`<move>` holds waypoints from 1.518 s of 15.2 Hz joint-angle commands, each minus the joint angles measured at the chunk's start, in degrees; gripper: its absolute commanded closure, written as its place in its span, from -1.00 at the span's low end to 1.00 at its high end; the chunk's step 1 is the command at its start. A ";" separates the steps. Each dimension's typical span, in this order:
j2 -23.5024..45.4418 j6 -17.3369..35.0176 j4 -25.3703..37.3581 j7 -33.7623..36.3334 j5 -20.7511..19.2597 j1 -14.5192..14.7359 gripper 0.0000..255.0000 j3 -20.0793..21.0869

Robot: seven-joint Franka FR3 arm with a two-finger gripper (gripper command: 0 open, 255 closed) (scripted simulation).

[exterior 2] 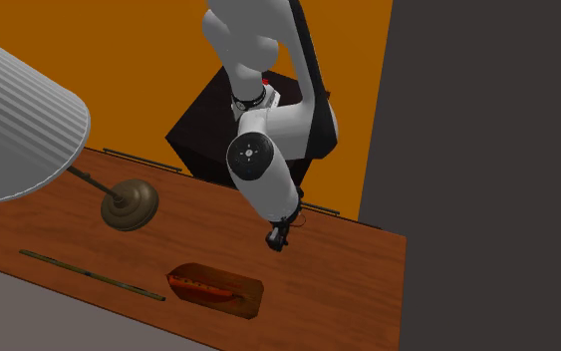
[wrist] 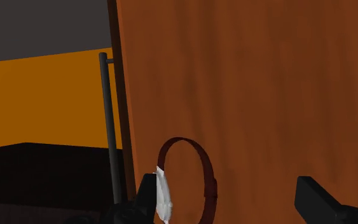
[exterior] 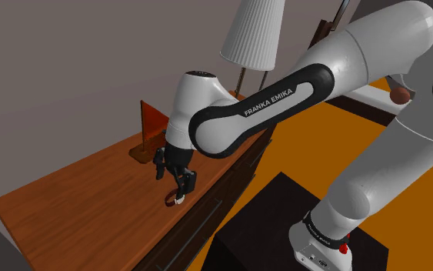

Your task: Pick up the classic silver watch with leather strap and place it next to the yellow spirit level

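Watch [wrist: 163,196], white face on a dark red-brown strap loop, lying on its side at the table [exterior: 68,196] rim nearest the stand, directly beneath the black gripper [exterior: 178,185]. Jaws spread wide, pinching nothing. Along the gripper's line of sight: face just beside one finger, perhaps touching; strap loop inside the gap; other finger well apart. Likely next: small sideways shift to centre the loop, then closing across face and strap. Thin olive-yellow bar [exterior 2: 94,277], probably the spirit level, far across the table, past the lamp base [exterior 2: 129,204].

Lamp [exterior 2: 14,120] on wooden dresser [exterior: 76,200], orange floor [exterior 2: 168,60]
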 commanded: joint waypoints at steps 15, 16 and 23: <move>2.56 2.59 -0.43 1.91 -2.40 0.40 1.00 0.18; 2.56 2.59 -0.43 1.91 -2.40 0.40 1.00 0.18; -0.75 -1.04 0.74 0.25 0.53 0.04 1.00 0.21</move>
